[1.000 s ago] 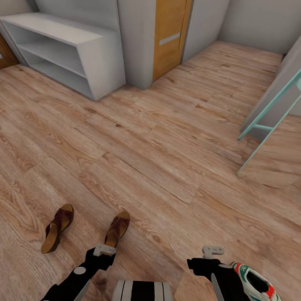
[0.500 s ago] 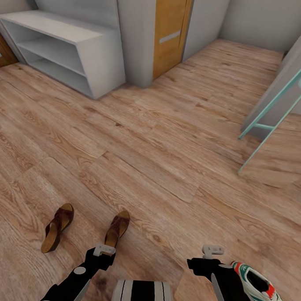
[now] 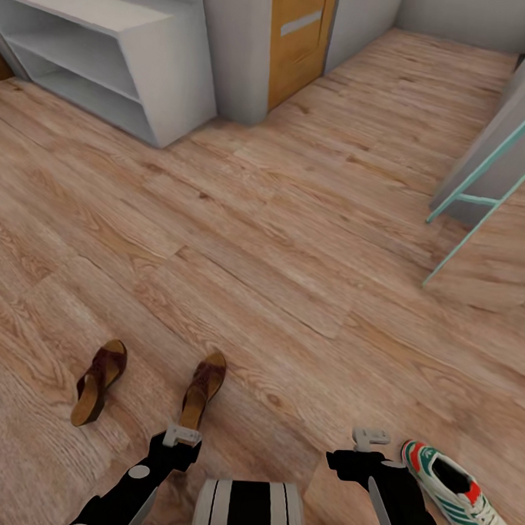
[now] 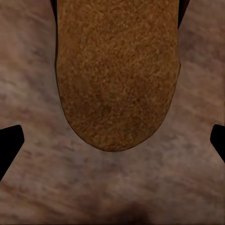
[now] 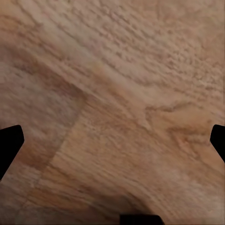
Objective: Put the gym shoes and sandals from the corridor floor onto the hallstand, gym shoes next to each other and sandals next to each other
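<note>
— So, how far along?
— Barely begun, I'd judge. Both sandals [image 3: 202,390] and one gym shoe [image 3: 454,496] lie on the floor [image 3: 293,256]; the hallstand [image 3: 112,47] stands bare, well apart.
— Tools?
— Left tool [image 3: 178,437] spread over a sandal's heel, empty; right tool [image 3: 370,437] spread over bare floor.
— Any writing?
— None legible.

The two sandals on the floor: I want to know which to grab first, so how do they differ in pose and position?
The right sandal lies just ahead of the left gripper, its tan heel under that wrist camera; the left sandal lies farther off to the side. The right sandal's toe points up and slightly right in the head view; the left sandal's leans further right. Both are dark brown, upright on the wood floor, apart.
</note>
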Controlling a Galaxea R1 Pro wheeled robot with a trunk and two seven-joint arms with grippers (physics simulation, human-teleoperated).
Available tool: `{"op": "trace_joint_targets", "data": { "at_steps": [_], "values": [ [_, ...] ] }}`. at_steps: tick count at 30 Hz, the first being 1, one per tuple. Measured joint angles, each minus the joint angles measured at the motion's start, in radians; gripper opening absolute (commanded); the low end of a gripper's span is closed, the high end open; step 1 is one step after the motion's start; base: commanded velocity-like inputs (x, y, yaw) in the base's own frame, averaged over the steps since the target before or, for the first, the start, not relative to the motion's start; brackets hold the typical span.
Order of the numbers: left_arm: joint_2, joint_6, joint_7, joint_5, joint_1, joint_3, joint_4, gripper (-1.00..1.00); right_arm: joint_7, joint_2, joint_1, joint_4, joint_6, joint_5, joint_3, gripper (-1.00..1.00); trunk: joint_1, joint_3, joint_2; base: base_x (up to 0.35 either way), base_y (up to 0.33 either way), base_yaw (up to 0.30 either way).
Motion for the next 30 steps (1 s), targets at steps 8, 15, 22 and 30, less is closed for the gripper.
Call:
{"op": "trace_joint_targets", "data": {
  "at_steps": [8, 15, 22, 30],
  "values": [
    [0.000, 0.000, 0.000, 0.000, 0.000, 0.000, 0.000, 1.00, 0.000, 0.000, 0.000, 0.000, 0.000, 0.000, 0.000, 1.00, 0.001, -0.010, -0.001, 0.000, 0.000, 0.000],
    [0.000, 0.000, 0.000, 0.000, 0.000, 0.000, 0.000, 1.00, 0.000, 0.000, 0.000, 0.000, 0.001, 0.000, 0.000, 1.00, 0.001, -0.011, -0.001, 0.000, 0.000, 0.000],
    [0.000, 0.000, 0.000, 0.000, 0.000, 0.000, 0.000, 1.00, 0.000, 0.000, 0.000, 0.000, 0.000, 0.000, 0.000, 1.00, 0.000, -0.011, -0.001, 0.155, 0.000, 0.000],
    [0.000, 0.000, 0.000, 0.000, 0.000, 0.000, 0.000, 1.00, 0.000, 0.000, 0.000, 0.000, 0.000, 0.000, 0.000, 1.00, 0.001, -0.011, -0.001, 0.074, 0.000, 0.000]
  ]
}}
